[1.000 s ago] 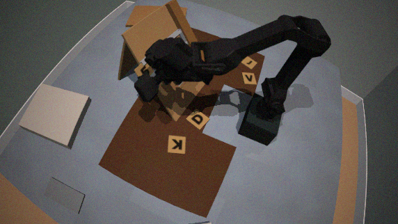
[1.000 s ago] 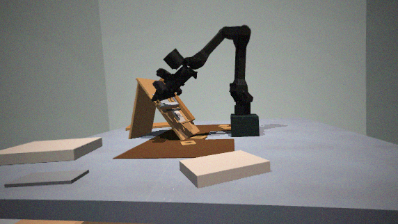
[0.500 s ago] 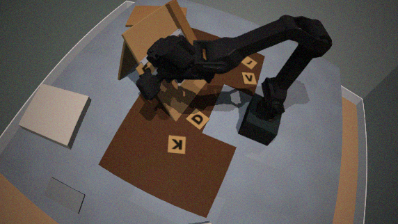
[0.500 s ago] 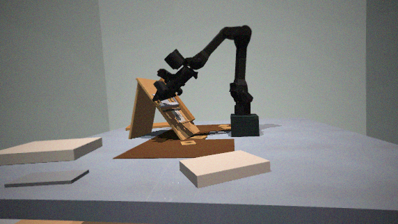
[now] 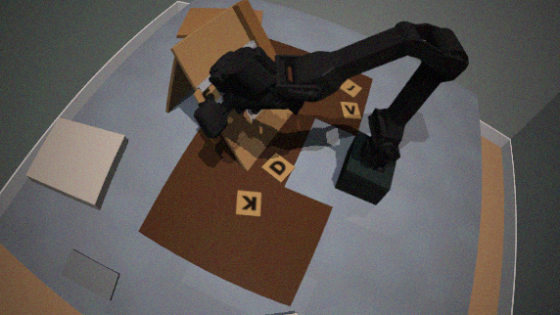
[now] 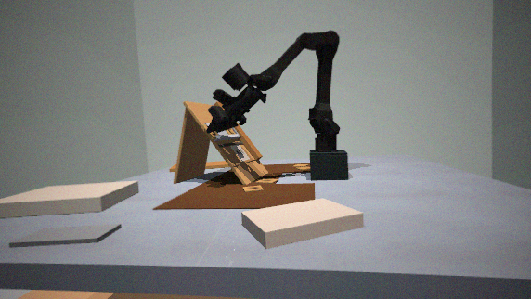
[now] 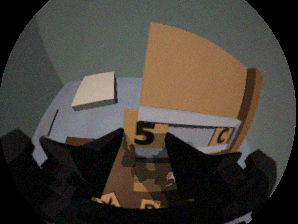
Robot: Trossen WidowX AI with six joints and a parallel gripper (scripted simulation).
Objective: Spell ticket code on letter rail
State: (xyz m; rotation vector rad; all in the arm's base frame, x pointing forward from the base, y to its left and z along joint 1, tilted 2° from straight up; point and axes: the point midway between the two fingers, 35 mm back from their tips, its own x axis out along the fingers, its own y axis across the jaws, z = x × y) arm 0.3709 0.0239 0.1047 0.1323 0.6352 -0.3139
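Probably light, stiff and smooth, so best pinched by opposite edges, face left free. Gripper (image 5: 211,93) (image 6: 211,130) (image 7: 144,133) pinching the 5 tile (image 7: 144,134), at the open left end of the letter rail (image 7: 185,114), C tile (image 7: 221,136) farther right inside.

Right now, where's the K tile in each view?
Top: just below center, on the brown mat, K tile.
Exterior: below center, nearer of two tiles by the board's foot; letter unreadable.
Wrist: bottom edge, left of center, partly hidden.
Shared landmark: tilted wooden board.
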